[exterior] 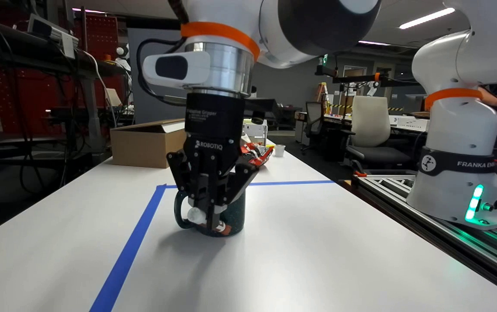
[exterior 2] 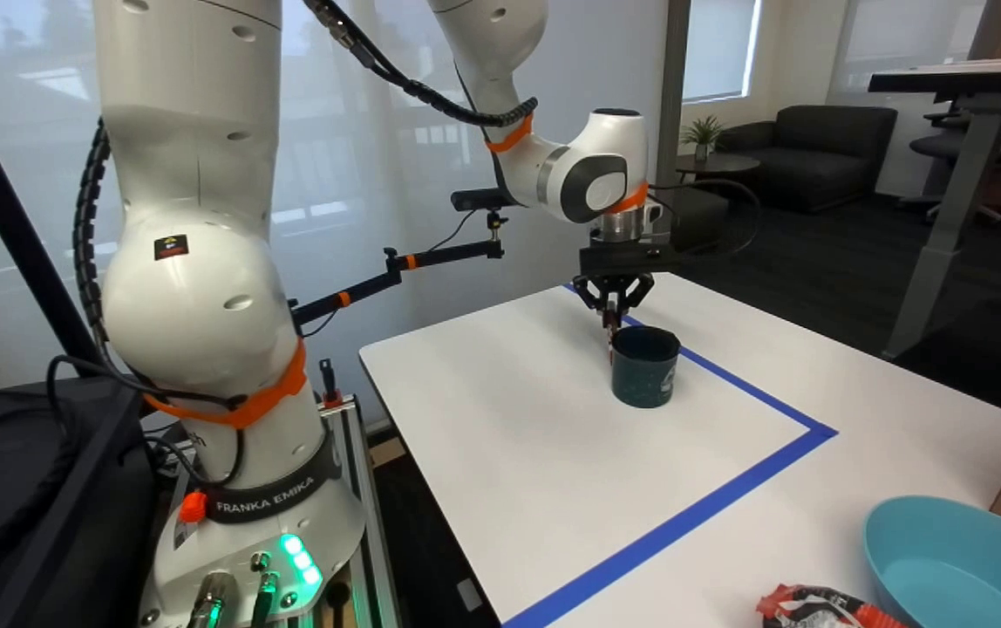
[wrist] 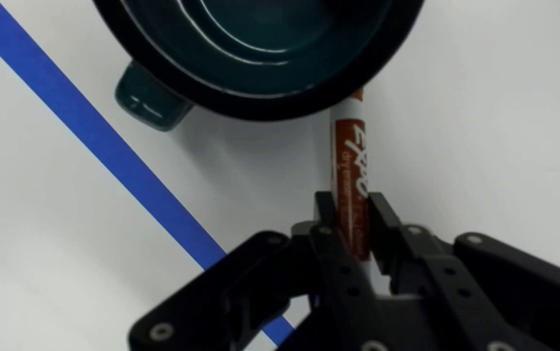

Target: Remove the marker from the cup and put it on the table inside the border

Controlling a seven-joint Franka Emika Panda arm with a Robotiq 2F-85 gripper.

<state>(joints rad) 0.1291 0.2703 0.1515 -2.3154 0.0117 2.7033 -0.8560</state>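
Observation:
A brown Expo marker (wrist: 350,156) with one white end lies between my fingers in the wrist view. My gripper (wrist: 351,214) is shut on it near one end. In an exterior view the marker's white end (exterior: 196,215) sticks out beside the fingers (exterior: 210,216). The dark green cup (wrist: 260,105) stands upright on the table, and its rim hides the marker's far end in the wrist view. The cup also shows in both exterior views (exterior: 236,212) (exterior 2: 645,371). The marker is outside the cup, close beside it; I cannot tell whether it touches the cup or table.
Blue tape (exterior 2: 692,510) marks the border on the white table (exterior 2: 500,419); the cup stands inside it. Outside it are a blue bowl (exterior 2: 963,567), a red and black packet (exterior 2: 823,609), a cardboard box (exterior: 144,146) and a small white cup (exterior: 279,150).

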